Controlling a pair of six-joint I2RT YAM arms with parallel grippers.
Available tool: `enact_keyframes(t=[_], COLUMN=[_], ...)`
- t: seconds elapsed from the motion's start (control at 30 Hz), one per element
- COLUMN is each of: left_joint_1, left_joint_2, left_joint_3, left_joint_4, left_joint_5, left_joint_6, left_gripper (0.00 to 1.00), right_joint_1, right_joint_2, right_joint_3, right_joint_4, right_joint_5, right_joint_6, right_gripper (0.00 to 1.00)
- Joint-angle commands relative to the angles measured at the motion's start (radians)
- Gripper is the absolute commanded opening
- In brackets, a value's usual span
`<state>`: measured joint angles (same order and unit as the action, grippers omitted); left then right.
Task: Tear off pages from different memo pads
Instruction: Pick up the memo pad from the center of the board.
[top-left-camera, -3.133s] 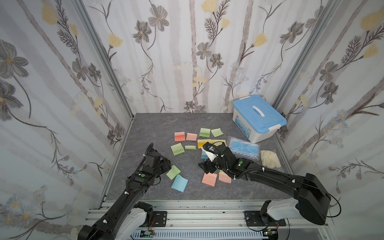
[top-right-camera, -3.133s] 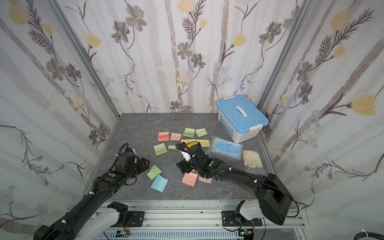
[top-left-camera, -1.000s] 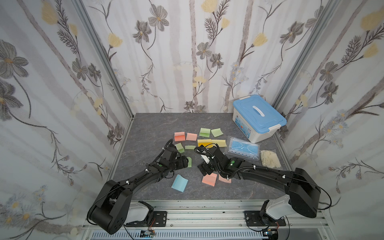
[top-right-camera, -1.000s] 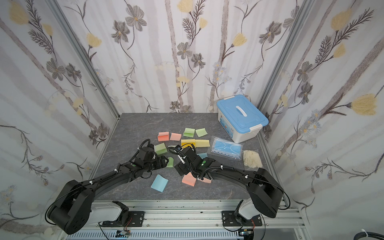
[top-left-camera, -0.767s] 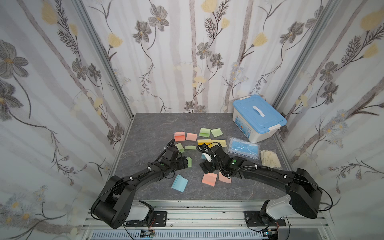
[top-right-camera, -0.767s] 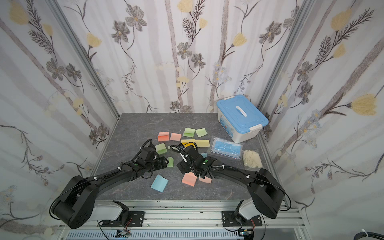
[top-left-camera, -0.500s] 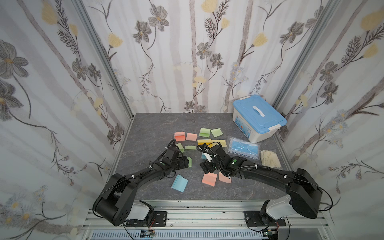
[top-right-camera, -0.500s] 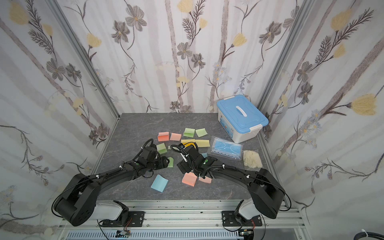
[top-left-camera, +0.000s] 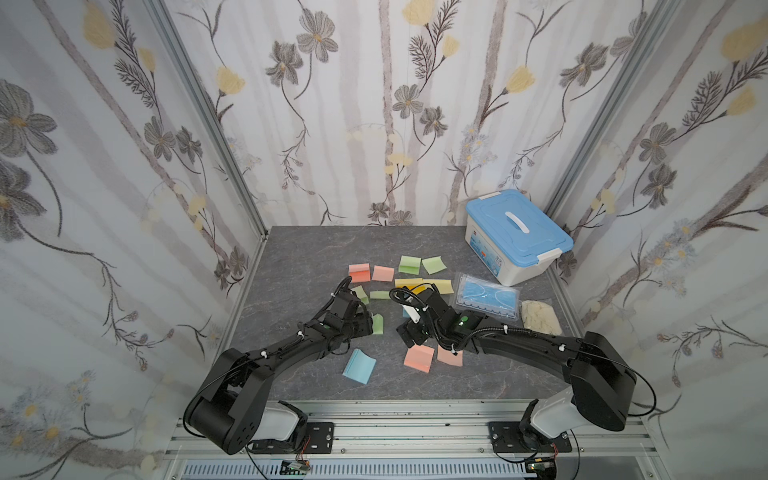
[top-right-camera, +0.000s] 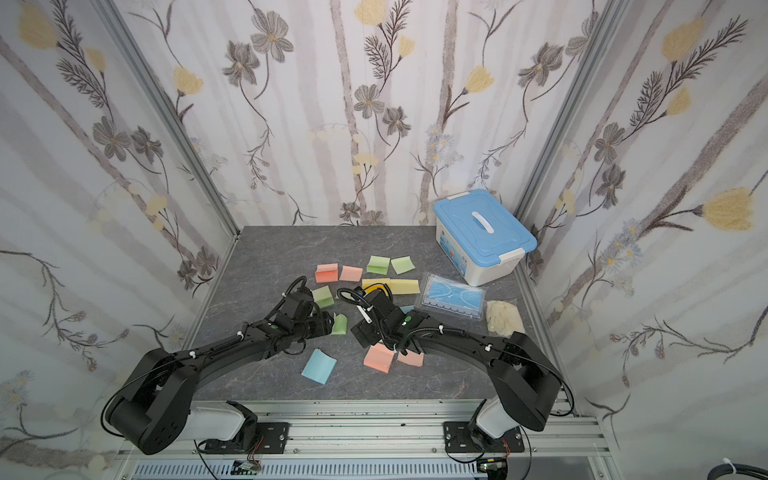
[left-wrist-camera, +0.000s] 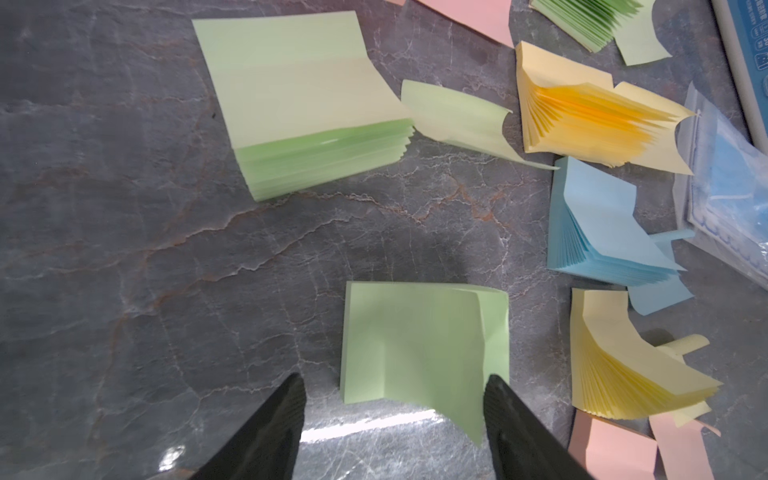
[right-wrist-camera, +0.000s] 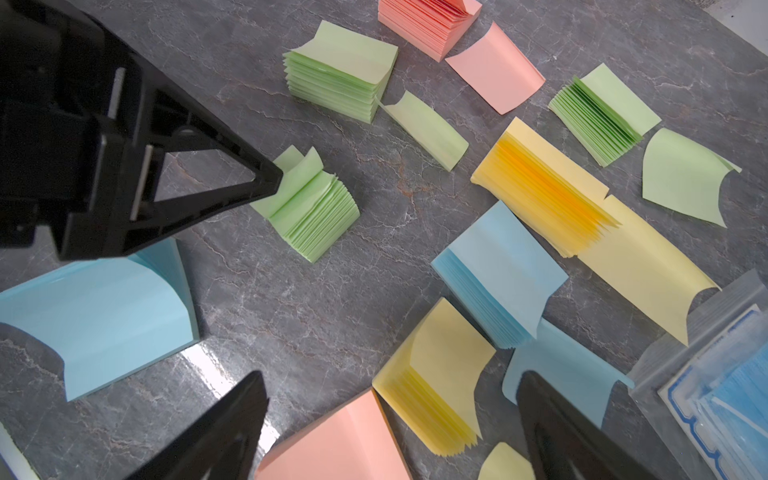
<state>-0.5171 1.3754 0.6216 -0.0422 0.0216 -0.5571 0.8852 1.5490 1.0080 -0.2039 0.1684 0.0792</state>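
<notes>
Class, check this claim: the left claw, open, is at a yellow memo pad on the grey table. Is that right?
No. The memo pad at the open left claw is green, not yellow, as the left wrist view shows; it does lie on the grey table.

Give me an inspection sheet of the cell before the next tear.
Surface: grey marbled table, no spills seen.
Job's things: pads in green, pink, yellow and blue, mid-table, top leaves curled; loose pages beside them.
Clutter: blue-lidded box, mask packet, cream bundle, all on the robot's right.
Grippers: left gripper open, straddling a green pad; right gripper open, empty.
Cables: black cables loop at both wrists; no snag seen.
Surroundings: floral walls; metal rail in front.
</notes>
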Motion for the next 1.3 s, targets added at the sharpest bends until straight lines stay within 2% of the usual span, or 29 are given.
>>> enact_keyframes(t=[0.0, 0.3, 0.63, 0.83, 0.93, 0.97, 1.1, 1.27], left_joint_1=[0.0, 0.0, 0.0, 0.0, 0.001, 0.0, 0.004, 0.024], left_joint_2=[-0.007, -0.03, -0.05, -0.111, -0.185, -0.203, -0.247, -0.294], left_joint_3=[-0.005, -0.023, -0.019, -0.045, -0.065, -0.073, -0.103, -0.12], left_joint_4=[-0.03, -0.03, -0.041, -0.038, -0.044, -0.047, -0.06, -0.109], left_joint_5=[-0.037, -0.046, -0.047, -0.049, -0.048, -0.049, -0.048, -0.066], left_joint_6=[0.006, 0.005, 0.013, 0.008, -0.011, -0.024, -0.103, -0.152], left_gripper=[0.7, 0.7, 0.7, 0.71, 0.71, 0.7, 0.5, 0.43], right_joint_1=[0.0, 0.0, -0.009, -0.021, -0.022, -0.024, -0.024, -0.024], right_joint_2=[0.046, 0.265, 0.408, 0.482, 0.511, 0.518, 0.544, 0.564], right_joint_3=[0.052, 0.253, 0.376, 0.432, 0.457, 0.465, 0.488, 0.507], right_joint_4=[0.01, -0.035, -0.075, -0.103, -0.118, -0.124, -0.13, -0.131], right_joint_5=[-0.036, -0.043, 0.005, 0.003, 0.012, 0.014, -0.013, -0.112], right_joint_6=[0.008, 0.001, -0.037, -0.071, -0.098, -0.11, -0.193, -0.378], right_gripper=[0.95, 0.95, 0.95, 0.95, 0.95, 0.95, 0.95, 0.91])
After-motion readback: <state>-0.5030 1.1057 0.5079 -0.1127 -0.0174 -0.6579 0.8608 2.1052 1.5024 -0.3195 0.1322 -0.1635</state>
